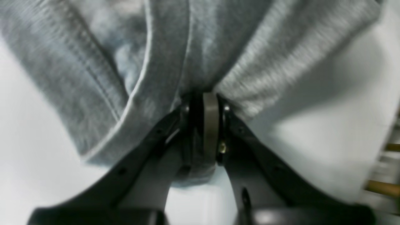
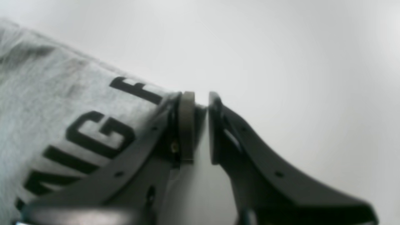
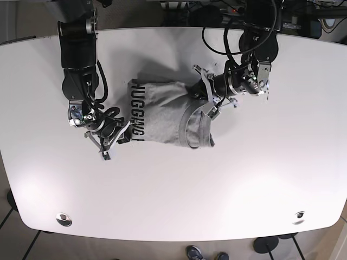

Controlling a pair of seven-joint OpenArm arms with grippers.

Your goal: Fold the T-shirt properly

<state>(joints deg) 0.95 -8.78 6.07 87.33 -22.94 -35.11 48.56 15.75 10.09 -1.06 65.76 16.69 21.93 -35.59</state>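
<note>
While the right pincer (image 3: 115, 135), jaws slightly parted, sits at the printed edge of the one grey shirt (image 3: 162, 115) mid-bench (image 3: 173, 200), seemingly steadying it, the left pincer (image 3: 209, 100) pinches a bunched fold, about to let it go.

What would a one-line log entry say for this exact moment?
left gripper: shut on T-shirt, fabric bunched | right gripper: fingers slightly apart at the printed edge, corner gripped | table: shirt partly folded
</note>
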